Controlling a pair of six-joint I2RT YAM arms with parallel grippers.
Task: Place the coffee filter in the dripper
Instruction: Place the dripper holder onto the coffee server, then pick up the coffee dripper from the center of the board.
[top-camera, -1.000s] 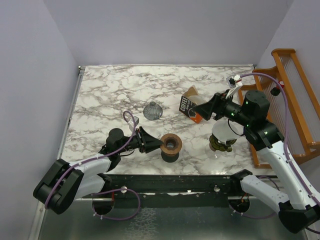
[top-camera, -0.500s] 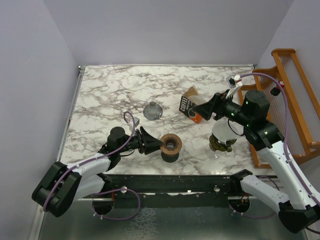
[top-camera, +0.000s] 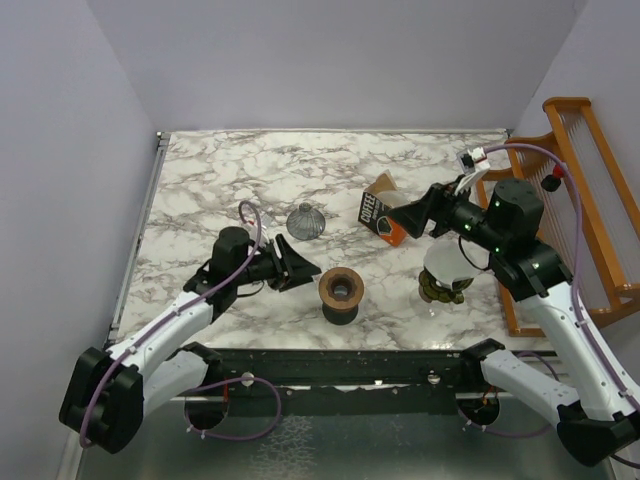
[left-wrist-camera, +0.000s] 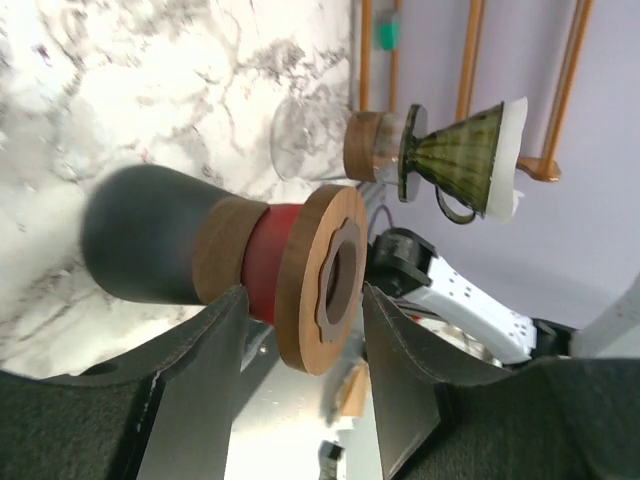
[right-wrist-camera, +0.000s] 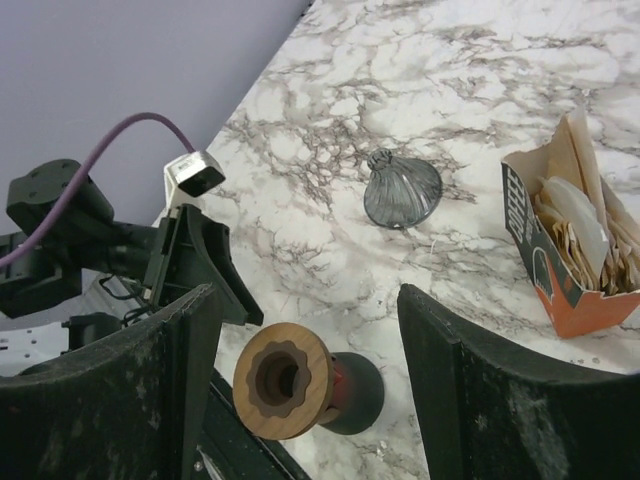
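A white paper coffee filter (top-camera: 445, 262) sits in the mouth of a dark green dripper (top-camera: 440, 291) at the table's right, under my right arm. Both show in the left wrist view, the filter (left-wrist-camera: 509, 150) on the dripper (left-wrist-camera: 455, 160). More white filters (right-wrist-camera: 580, 215) stick out of the brown-and-orange carton (top-camera: 383, 212). My right gripper (top-camera: 420, 212) hangs open and empty beside the carton; in its own view (right-wrist-camera: 305, 300) the jaws stand wide. My left gripper (top-camera: 305, 268) is open and empty, just left of a wooden-topped stand (top-camera: 340, 290), and not touching it (left-wrist-camera: 300, 300).
A grey ribbed glass dripper (top-camera: 305, 222) lies mouth-down at the table's middle. The green dripper rests on a glass carafe with a wooden collar (left-wrist-camera: 365, 145). An orange wooden rack (top-camera: 590, 200) stands along the right edge. A black rail (top-camera: 340, 365) runs along the near edge.
My left gripper has drawn back from the wooden-topped stand, up and to the left, still open. The right arm, the filter and the dripper have not moved.
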